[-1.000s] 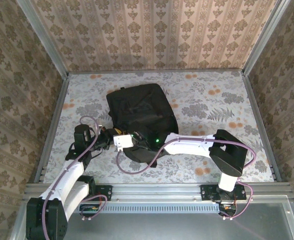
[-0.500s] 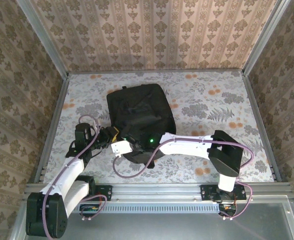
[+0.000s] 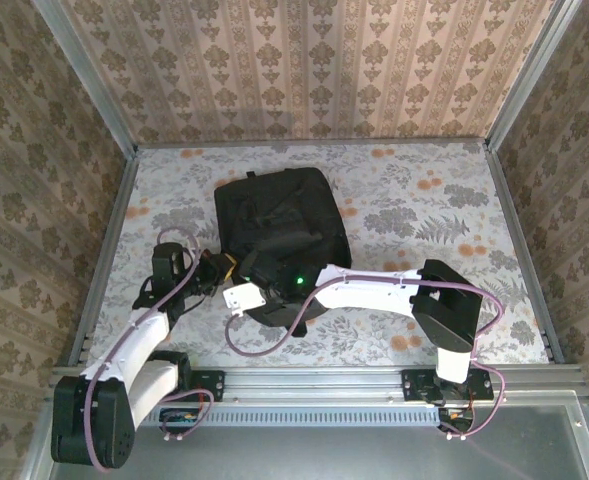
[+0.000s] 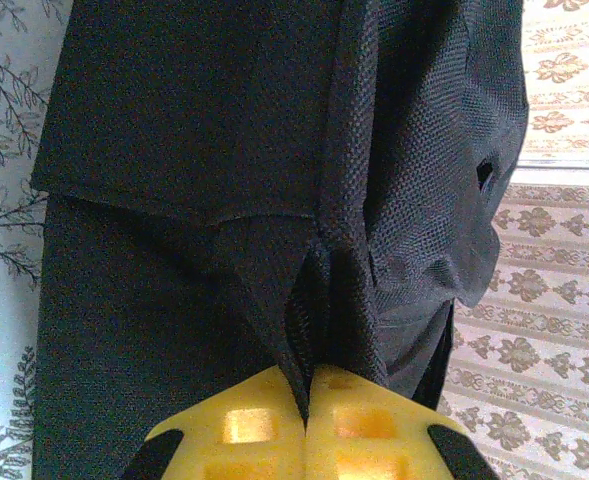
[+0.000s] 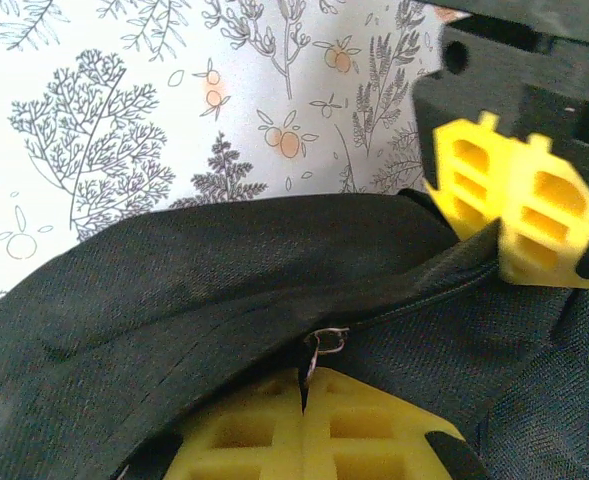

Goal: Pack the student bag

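The left arm [image 3: 134, 345] and right arm [image 3: 374, 292] are white with black joints, purple cables and yellow, seemingly waffled fingers [image 4: 244, 430].

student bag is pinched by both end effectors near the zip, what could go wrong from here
1. The right end effector seems to grip only the small metal zipper pull at its very tips, so the pull may slip out once it is tugged.
2. The left end effector holds just a thin fold of the student bag. If that fold slides free, the bag could drag across the table instead of the zip moving.
3. The two end effectors sit close together and might bump.
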